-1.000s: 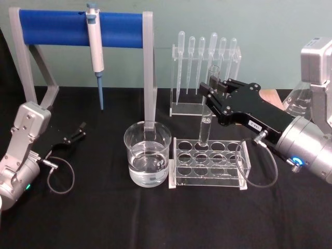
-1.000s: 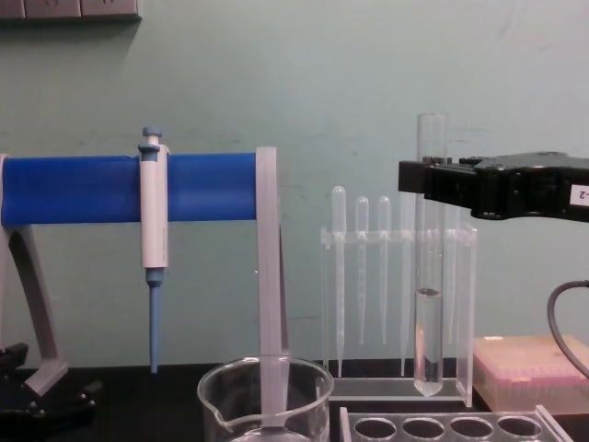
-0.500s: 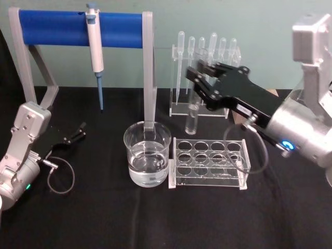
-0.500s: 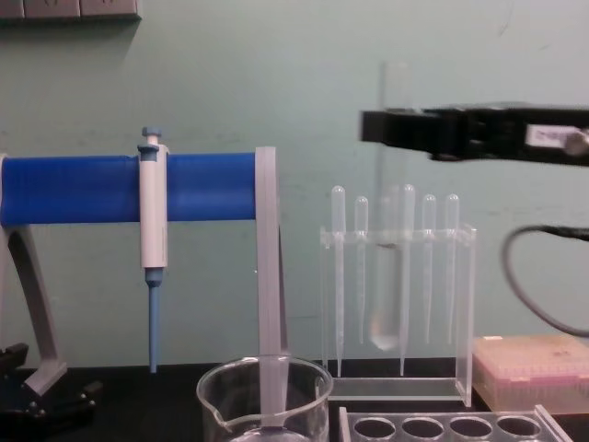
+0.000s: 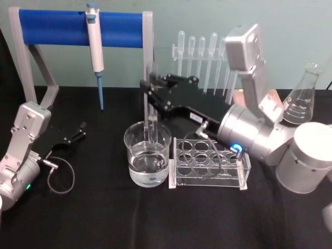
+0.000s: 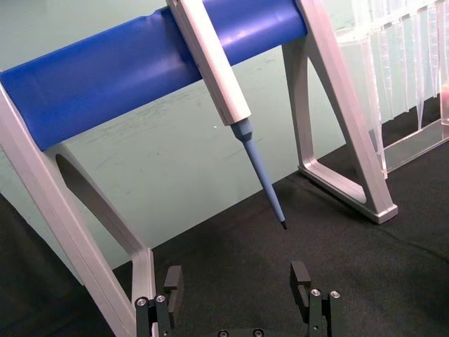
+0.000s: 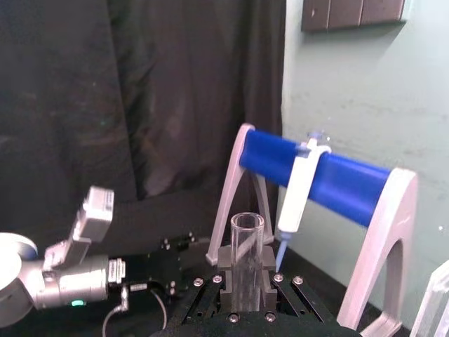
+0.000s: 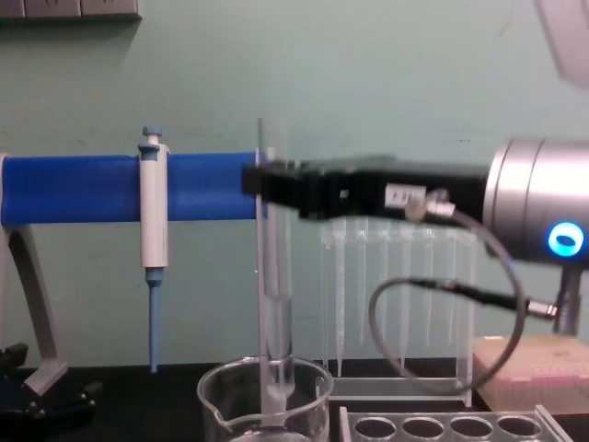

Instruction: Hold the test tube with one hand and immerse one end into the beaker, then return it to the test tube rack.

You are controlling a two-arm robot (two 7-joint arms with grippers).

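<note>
At far left, on the black cloth (image 5: pixel 104 218): left gripper (image 5: pixel 74 136), black, two-fingered, parked on the table, jaws wide apart and empty. Next: blue-and-white pipettor (image 5: pixel 95 41), hung tip-down from a blue bar (image 5: pixel 52 27) on a grey frame.

Centre: wide clear glass beaker (image 5: pixel 147 158), part-filled with clear liquid. Over it: long clear glass test tube (image 5: pixel 153 127), long axis vertical, open rim up, round end down inside the beaker's mouth. Whether that end meets the liquid cannot be told. Holding it: right gripper (image 5: pixel 151 93), black and blocky on a silver wrist, reaching in from the right, clamped on the tube's upper part, so the tube hangs straight below it.

Judgement: the dip calls for a plain vertical descent by the right arm.

Just beside the beaker, rightward: clear rack (image 5: pixel 210 161) with round holes. Behind: thin bulb-topped pipettes (image 5: pixel 202 46) in a clear stand. Far right: clear glass conical flask (image 5: pixel 301 104).
</note>
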